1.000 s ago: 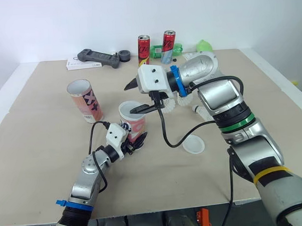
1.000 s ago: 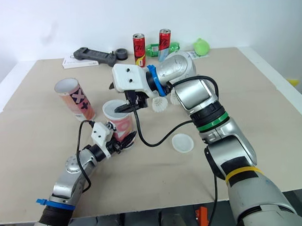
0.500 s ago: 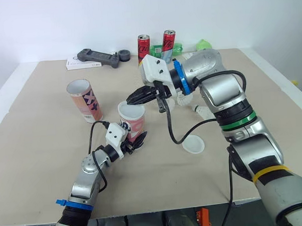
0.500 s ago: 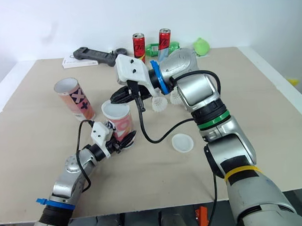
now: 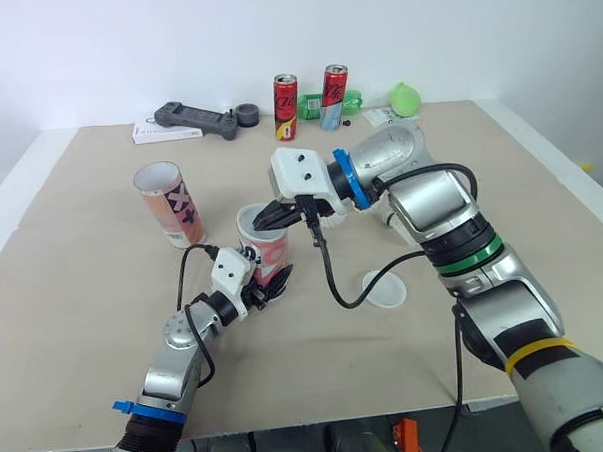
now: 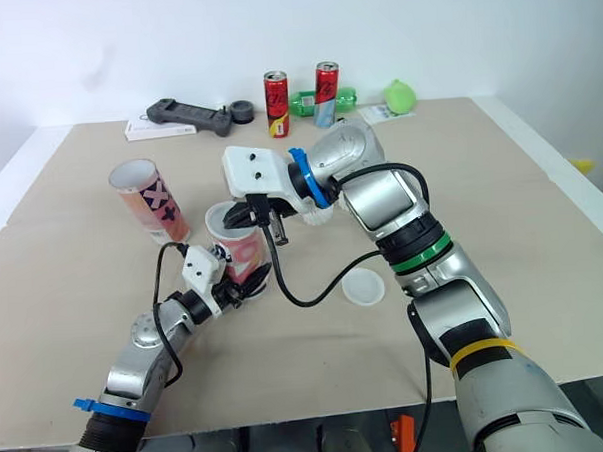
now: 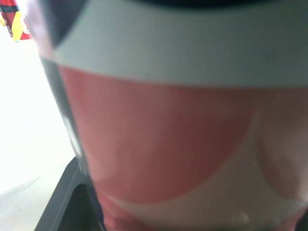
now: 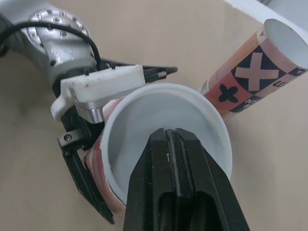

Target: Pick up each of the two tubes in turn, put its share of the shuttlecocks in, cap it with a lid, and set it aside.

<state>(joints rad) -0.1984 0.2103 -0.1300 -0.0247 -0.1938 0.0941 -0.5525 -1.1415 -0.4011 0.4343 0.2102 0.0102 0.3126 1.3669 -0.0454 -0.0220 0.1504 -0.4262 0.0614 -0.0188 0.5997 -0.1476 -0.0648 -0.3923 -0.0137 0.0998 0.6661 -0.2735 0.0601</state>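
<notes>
Two tubes in play. Well out to the left of the left gripper (image 5: 269,283): the cross-patterned tube (image 5: 170,202), upright, mouth open, uncapped, nothing touching it. Clamped low between that gripper's fingers: the pink tube (image 5: 268,249), upright, mouth open. Directly over that mouth: the right gripper (image 8: 168,139), fingers pressed together with nothing visible between them, tips at the rim. Under those tips, down the bore in the right wrist view: bare white wall, no shuttlecock to be made out.

Judged step: loading of the first tube, capping not yet reached. Next move, on that reading: go lower into the mouth, spread the fingers there, then swing back to the shuttlecock (image 6: 318,214) peeking out just under the right wrist, take it by the cork and return over the held mouth. Calls for a steady left grip and a straight, cork-first drop. Well off to the right of the right gripper, nearer the robot: the white lid (image 5: 387,289), lying flat.

Surface: pale tan board (image 5: 83,266), matt and level. Beyond both grippers along the far edge: white booklet (image 5: 157,133), dark handheld controller (image 5: 195,118), roll of tape (image 5: 247,114), red can (image 5: 288,92), second can (image 5: 335,82), green rounded object (image 5: 406,98). Behind all that: plain white wall (image 5: 123,44).
</notes>
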